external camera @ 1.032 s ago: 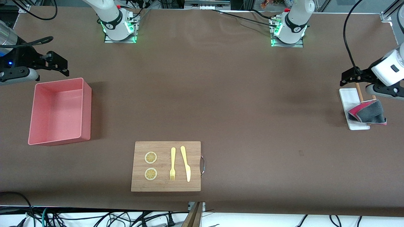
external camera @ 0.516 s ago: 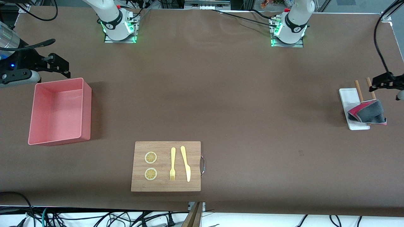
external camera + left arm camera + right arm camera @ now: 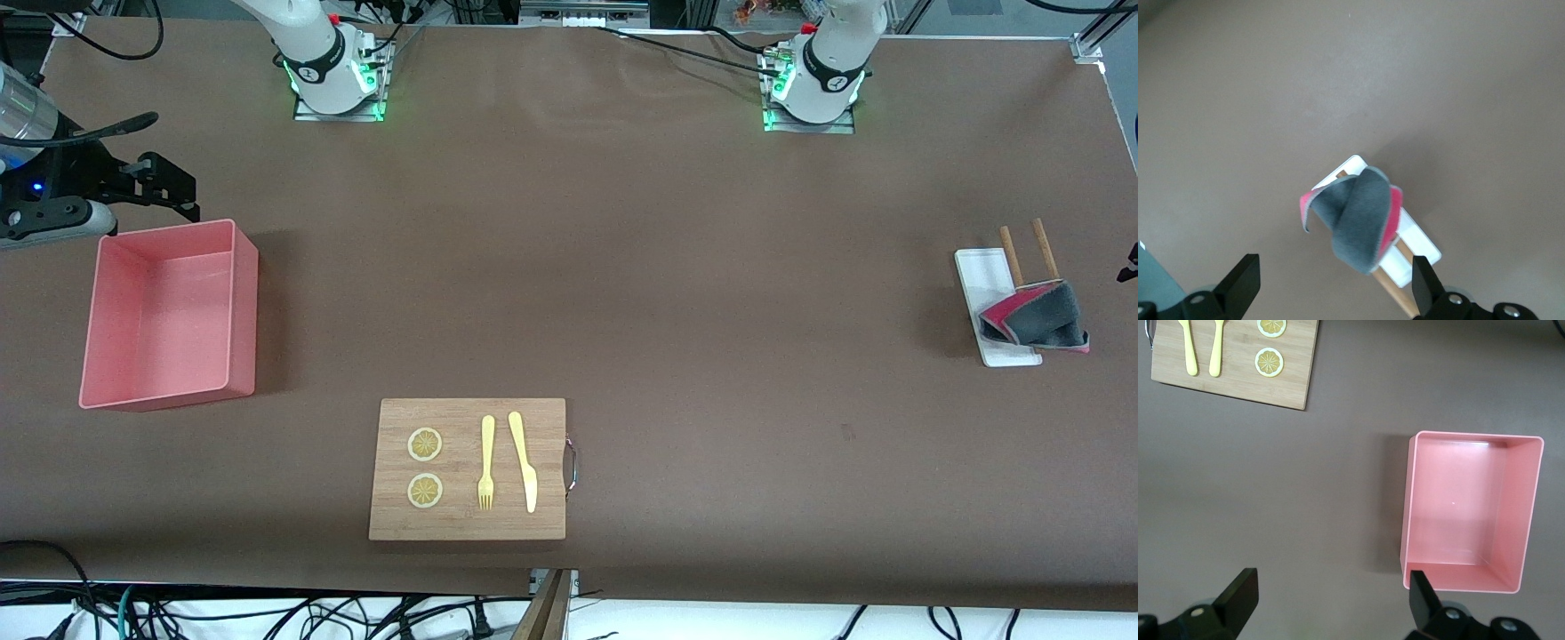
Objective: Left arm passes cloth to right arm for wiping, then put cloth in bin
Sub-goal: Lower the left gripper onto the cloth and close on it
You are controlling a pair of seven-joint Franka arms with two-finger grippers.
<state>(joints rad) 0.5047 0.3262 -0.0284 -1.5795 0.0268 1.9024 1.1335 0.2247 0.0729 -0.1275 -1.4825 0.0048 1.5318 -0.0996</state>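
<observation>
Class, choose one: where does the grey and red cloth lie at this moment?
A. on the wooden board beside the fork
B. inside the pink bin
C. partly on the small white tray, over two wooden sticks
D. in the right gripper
C: the cloth rests partly on the white tray, covering the ends of the wooden sticks; the bin holds nothing.

Bare brown worktop [image 3: 676, 293] spans the middle; the bin [image 3: 244, 302] and wooden board [image 3: 467, 524] do not block the right arm's end.
</observation>
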